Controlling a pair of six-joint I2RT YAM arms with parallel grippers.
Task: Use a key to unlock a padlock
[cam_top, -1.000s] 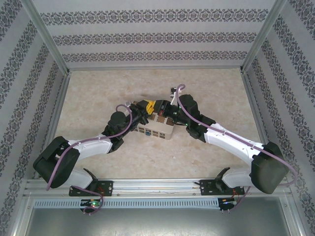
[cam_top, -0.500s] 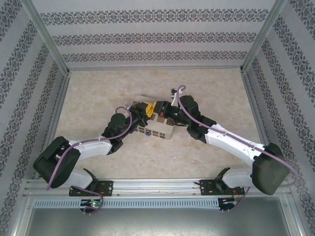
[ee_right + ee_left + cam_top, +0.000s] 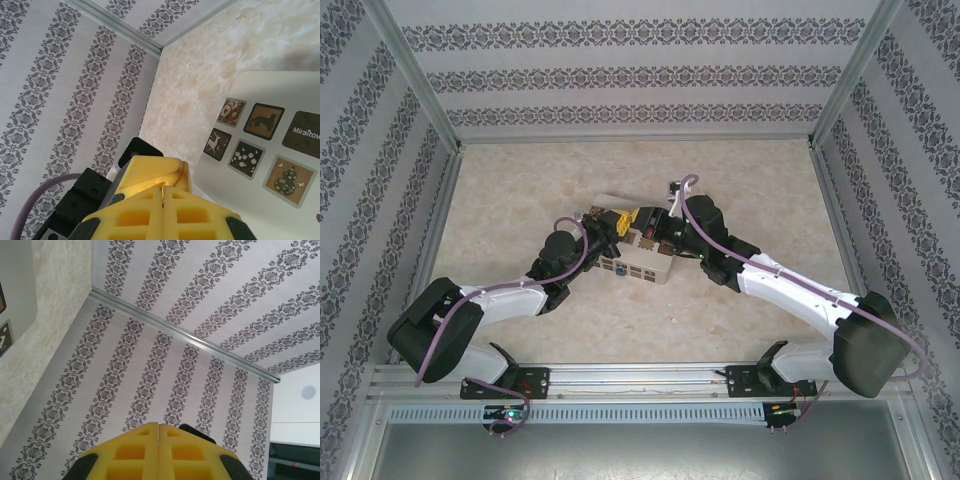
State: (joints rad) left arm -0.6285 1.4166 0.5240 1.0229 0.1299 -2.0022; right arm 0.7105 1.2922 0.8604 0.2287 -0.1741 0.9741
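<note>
Padlock (image 3: 619, 267): can't be made out.
Left gripper (image 3: 158, 432): yellow fingers pressed together, nothing seen between them; over the box's left end.
Right gripper (image 3: 164, 192): closed the same way, over the box's top, just beside the left gripper.
Arms: two, left arm (image 3: 510, 297) and right arm (image 3: 790, 285), elbows bent, meeting over the box.
Box: one.

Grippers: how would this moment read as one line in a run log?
left gripper: shut | right gripper: shut | both: close together over box | box: on table
</note>
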